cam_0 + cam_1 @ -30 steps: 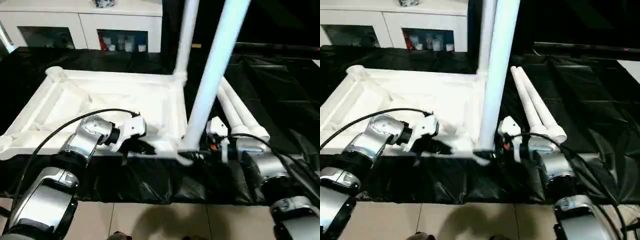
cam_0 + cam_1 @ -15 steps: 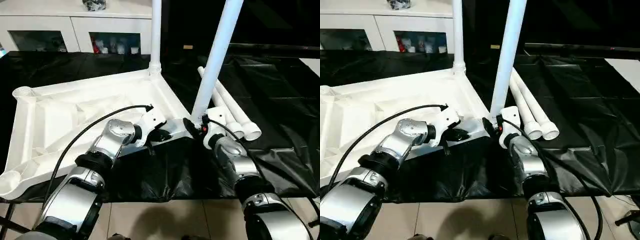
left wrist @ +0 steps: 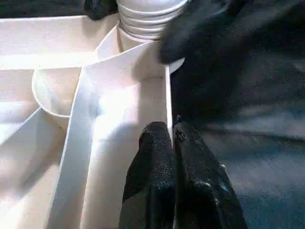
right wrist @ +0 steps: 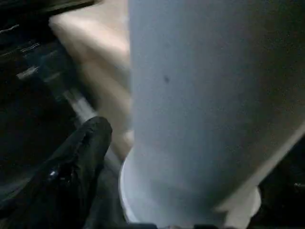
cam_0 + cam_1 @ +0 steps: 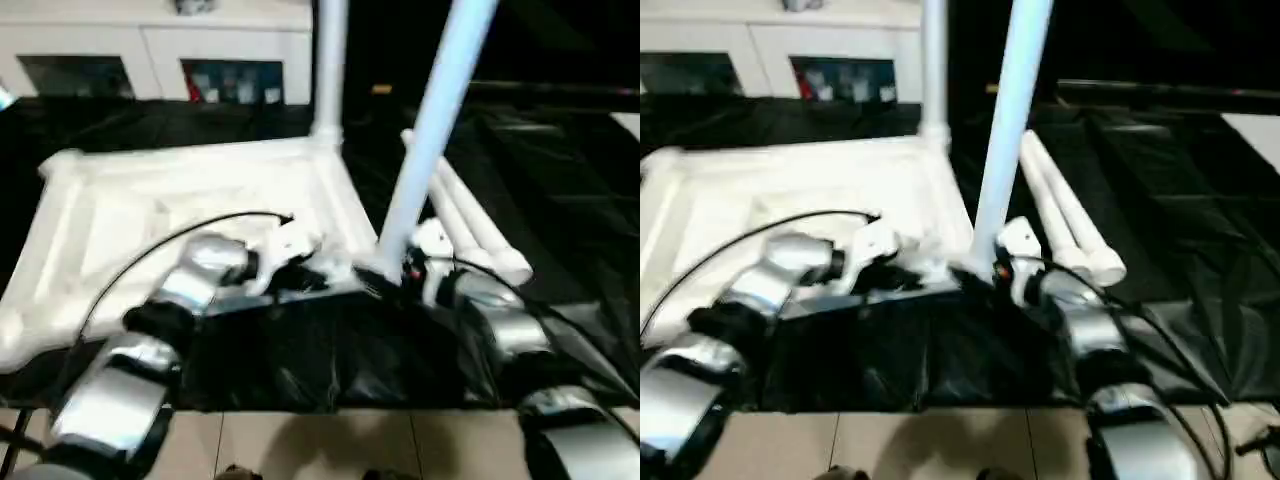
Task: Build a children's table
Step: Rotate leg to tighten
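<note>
Behind the leg (image 4: 200, 109), the tabletop (image 4: 100, 62) is mostly hidden.

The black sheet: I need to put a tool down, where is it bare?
Bare sheet lies beyond the two loose legs, and along the near edge below the tabletop. It is crowded at the near corner, where the upright leg and both arms meet.
</note>
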Motion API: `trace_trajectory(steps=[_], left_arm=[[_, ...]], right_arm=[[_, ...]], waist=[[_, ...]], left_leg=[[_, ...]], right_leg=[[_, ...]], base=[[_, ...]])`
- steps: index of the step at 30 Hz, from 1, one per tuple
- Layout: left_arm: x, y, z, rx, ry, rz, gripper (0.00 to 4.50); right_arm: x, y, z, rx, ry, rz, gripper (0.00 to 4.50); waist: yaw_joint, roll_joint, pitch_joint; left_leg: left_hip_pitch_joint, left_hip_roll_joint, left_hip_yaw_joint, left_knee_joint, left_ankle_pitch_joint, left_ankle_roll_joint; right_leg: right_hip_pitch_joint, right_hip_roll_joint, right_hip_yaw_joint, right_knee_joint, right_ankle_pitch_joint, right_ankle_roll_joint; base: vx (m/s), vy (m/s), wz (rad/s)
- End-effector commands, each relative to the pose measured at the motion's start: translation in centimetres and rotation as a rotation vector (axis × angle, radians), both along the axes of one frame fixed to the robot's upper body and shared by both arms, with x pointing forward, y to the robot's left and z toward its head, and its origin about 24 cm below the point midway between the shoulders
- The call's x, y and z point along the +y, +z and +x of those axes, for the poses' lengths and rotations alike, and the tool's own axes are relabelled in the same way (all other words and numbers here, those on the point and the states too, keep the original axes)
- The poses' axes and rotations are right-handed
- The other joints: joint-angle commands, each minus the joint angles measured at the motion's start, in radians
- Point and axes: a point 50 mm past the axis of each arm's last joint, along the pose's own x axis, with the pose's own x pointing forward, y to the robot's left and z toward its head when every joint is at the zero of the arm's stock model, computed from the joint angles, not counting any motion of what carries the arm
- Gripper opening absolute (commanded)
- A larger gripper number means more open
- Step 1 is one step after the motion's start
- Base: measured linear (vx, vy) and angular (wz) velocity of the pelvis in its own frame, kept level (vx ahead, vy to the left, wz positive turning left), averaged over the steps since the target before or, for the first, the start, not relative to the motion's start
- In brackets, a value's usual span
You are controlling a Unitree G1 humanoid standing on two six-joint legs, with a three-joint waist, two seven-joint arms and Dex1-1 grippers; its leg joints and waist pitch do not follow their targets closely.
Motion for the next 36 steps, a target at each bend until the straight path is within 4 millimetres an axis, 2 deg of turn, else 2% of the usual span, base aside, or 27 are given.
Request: trace_trajectory(steps=[1, 4, 5, 6, 7, 10, 11, 12, 18, 19, 23, 24, 25, 26, 27, 28, 29, 31, 32, 33, 34, 35, 36], left_arm=[[-0.2, -0.3, -0.8, 0.033, -0.111, 0.031, 0.0], [0.0, -0.2, -0.8, 0.043, -0.121, 0.027, 0.0], [0.1, -0.1, -0.8, 0.049, -0.131, 0.033, 0.0], [0.1, -0.1, -0.8, 0.049, -0.131, 0.033, 0.0], [0.3, -0.1, -0.9, 0.055, -0.143, 0.042, 0.0], [0.7, 0.1, -0.9, 0.059, -0.16, 0.051, 0.0], [0.8, 0.2, -0.9, 0.06, -0.164, 0.055, 0.0], [1.0, 0.2, -0.9, 0.062, -0.169, 0.057, 0.0], [1.1, 0.2, -0.9, 0.068, -0.164, 0.052, 0.0], [1.1, 0.2, -0.9, 0.069, -0.156, 0.049, 0.0], [0.4, 0.1, -0.3, 0.049, -0.053, 0.012, 0.0], [0.0, 0.1, 0.0, 0.043, -0.018, -0.006, 0.0], [0.0, 0.1, 0.0, 0.043, -0.018, -0.006, 0.0], [-0.5, 0.1, 0.2, 0.032, 0.015, -0.022, 0.0], [-0.5, 0.1, 0.2, 0.032, 0.015, -0.022, 0.0], [-2.4, -0.1, 0.4, 0.016, 0.071, -0.054, 0.0], [-3.2, -0.2, 0.5, 0.006, 0.096, -0.065, 0.0], [-4.3, -0.4, 0.6, 0.001, 0.125, -0.084, 0.0], [-5.8, -0.5, 0.6, -0.009, 0.159, -0.107, 0.0], [-5.8, -0.5, 0.6, -0.009, 0.159, -0.107, 0.0], [-6.1, -0.5, 0.6, -0.012, 0.168, -0.111, 0.0], [-6.8, -0.6, 0.4, -0.01, 0.165, -0.118, 0.0], [-7.4, -0.6, 0.2, -0.007, 0.155, -0.125, 0.0]], right_arm=[[0.1, 0.0, -1.2, 0.051, 0.196, -0.031, 4.02], [-0.2, -0.1, -1.5, 0.071, 0.244, -0.061, 4.02], [-0.2, -0.1, -1.6, 0.085, 0.276, -0.079, 4.02], [-0.2, -0.1, -1.6, 0.085, 0.276, -0.079, 4.02], [-0.3, -0.1, -1.7, 0.099, 0.296, -0.085, 3.77], [-0.2, 0.1, -1.6, 0.108, 0.315, -0.075, 3.64], [0.0, 0.2, -1.6, 0.11, 0.322, -0.07, 3.64], [0.2, 0.3, -1.6, 0.113, 0.332, -0.063, 3.38], [0.6, -0.1, -2.2, 0.13, 0.354, -0.053, 3.08], [0.7, -0.2, -2.2, 0.129, 0.337, -0.048, 2.88], [0.9, -0.7, -1.4, 0.119, 0.169, -0.017, 2.78], [1.0, -0.9, -1.1, 0.105, 0.102, -0.015, 2.78], [1.0, -0.9, -1.1, 0.105, 0.102, -0.015, 2.77], [1.2, -1.2, -0.7, 0.096, 0.012, -0.014, 2.77], [1.2, -1.2, -0.7, 0.096, 0.012, -0.014, 2.76], [1.9, -2.0, 0.0, 0.096, -0.202, 0.022, 2.76], [2.2, -2.3, 0.3, 0.108, -0.294, 0.035, 2.75], [2.7, -2.6, 0.6, 0.127, -0.377, 0.054, 2.75], [3.7, -2.8, 0.9, 0.145, -0.47, 0.069, 2.75], [3.7, -2.8, 0.9, 0.145, -0.47, 0.069, 2.75], [3.9, -2.9, 1.0, 0.15, -0.495, 0.07, 2.75], [4.7, -2.8, 1.1, 0.16, -0.498, 0.094, 2.75], [5.7, -2.6, 1.2, 0.147, -0.481, 0.098, 2.75]], waist=[[0.005, 0.003, -0.078], [0.009, 0.004, -0.075], [0.01, 0.003, -0.072], [0.01, 0.003, -0.072], [0.009, 0.002, -0.069], [0.009, -0.001, -0.069], [0.009, 0.0, -0.069], [0.009, -0.001, -0.07], [0.011, 0.0, -0.075], [0.011, 0.001, -0.075], [0.008, 0.0, -0.069], [0.007, 0.002, -0.068], [0.003, 0.0, -0.065], [0.0, -0.003, -0.064], [0.0, -0.003, -0.064], [-0.007, -0.002, -0.059], [-0.016, 0.002, -0.054], [-0.031, -0.004, -0.055], [-0.034, 0.006, -0.055], [-0.037, 0.006, -0.055], [-0.039, 0.002, -0.057], [-0.039, 0.009, -0.058], [-0.041, 0.008, -0.058]], left_leg=[[0.02, 0.027, -0.003, -0.056, -0.221, 0.097], [0.024, 0.028, -0.003, -0.059, -0.246, 0.083], [0.025, 0.028, -0.005, -0.063, -0.288, 0.059], [0.025, 0.028, -0.005, -0.063, -0.288, 0.059], [0.027, 0.029, -0.005, -0.065, -0.317, 0.041], [0.028, 0.028, -0.008, -0.066, -0.334, 0.027], [0.028, 0.029, -0.008, -0.067, -0.331, 0.026], [0.028, 0.029, -0.008, -0.066, -0.323, 0.027], [0.024, 0.027, -0.005, -0.061, -0.262, 0.044], [0.025, 0.027, -0.005, -0.061, -0.263, 0.045], [0.028, 0.028, -0.006, -0.065, -0.306, 0.028], [0.029, 0.026, -0.008, -0.066, -0.326, 0.015], [0.031, 0.024, -0.009, -0.067, -0.351, 0.003], [0.032, 0.024, -0.013, -0.068, -0.37, -0.004], [0.032, 0.024, -0.013, -0.068, -0.37, -0.004], [0.034, 0.023, -0.016, -0.069, -0.393, -0.015], [0.04, 0.02, -0.021, -0.071, -0.427, -0.032], [0.039, 0.014, -0.028, -0.068, -0.467, -0.036], [0.044, 0.014, -0.03, -0.068, -0.484, -0.033], [0.048, 0.015, -0.029, -0.067, -0.495, -0.032], [0.049, 0.012, -0.031, -0.066, -0.51, -0.025], [0.048, 0.013, -0.031, -0.068, -0.514, -0.022], [0.047, 0.014, -0.031, -0.07, -0.52, -0.021]], right_leg=[[0.06, -0.039, 0.031, -0.04, -0.095, -0.28], [0.056, -0.043, 0.031, -0.045, -0.146, -0.281], [0.055, -0.044, 0.031, -0.051, -0.223, -0.265], [0.055, -0.044, 0.031, -0.051, -0.223, -0.265], [0.052, -0.044, 0.033, -0.057, -0.278, -0.249], [0.05, -0.046, 0.034, -0.061, -0.33, -0.229], [0.05, -0.046, 0.034, -0.061, -0.327, -0.228], [0.05, -0.046, 0.034, -0.06, -0.317, -0.229], [0.054, -0.044, 0.033, -0.047, -0.208, -0.257], [0.054, -0.044, 0.033, -0.048, -0.21, -0.257], [0.049, -0.045, 0.033, -0.056, -0.29, -0.24], [0.048, -0.047, 0.033, -0.06, -0.336, -0.227], [0.044, -0.048, 0.032, -0.068, -0.395, -0.209], [0.042, -0.049, 0.032, -0.074, -0.444, -0.188], [0.042, -0.049, 0.032, -0.074, -0.444, -0.188], [0.037, -0.051, 0.032, -0.081, -0.501, -0.166], [0.03, -0.051, 0.027, -0.089, -0.563, -0.149], [0.034, -0.05, 0.015, -0.099, -0.643, -0.108], [0.029, -0.051, 0.015, -0.107, -0.654, -0.097], [0.025, -0.05, 0.015, -0.11, -0.651, -0.098], [0.027, -0.047, 0.009, -0.114, -0.647, -0.094], [0.027, -0.047, 0.01, -0.113, -0.626, -0.098], [0.027, -0.046, 0.01, -0.113, -0.619, -0.099]], base=[[0.0, 0.0, 0.0], [0.0, 0.0, 0.0], [0.0, 0.0, 0.0], [0.0, 0.0, 0.0], [0.0, 0.0, 0.0], [0.0, 0.0, 0.0], [0.0, 0.0, 0.0], [0.0, 0.0, 0.0], [0.0, 0.0, 0.0], [0.0, 0.0, 0.0], [0.0, 0.0, 0.0], [0.0, 0.0, 0.0], [0.0, 0.0, 0.0], [0.0, 0.0, 0.0], [0.0, 0.0, 0.0], [0.0, 0.0, 0.0], [0.0, 0.0, 0.0], [0.0, 0.0, 0.0], [0.0, 0.0, 0.0], [0.0, 0.0, 0.0], [0.0, 0.0, 0.0], [0.0, 0.0, 0.0], [0.0, 0.0, 0.0]])
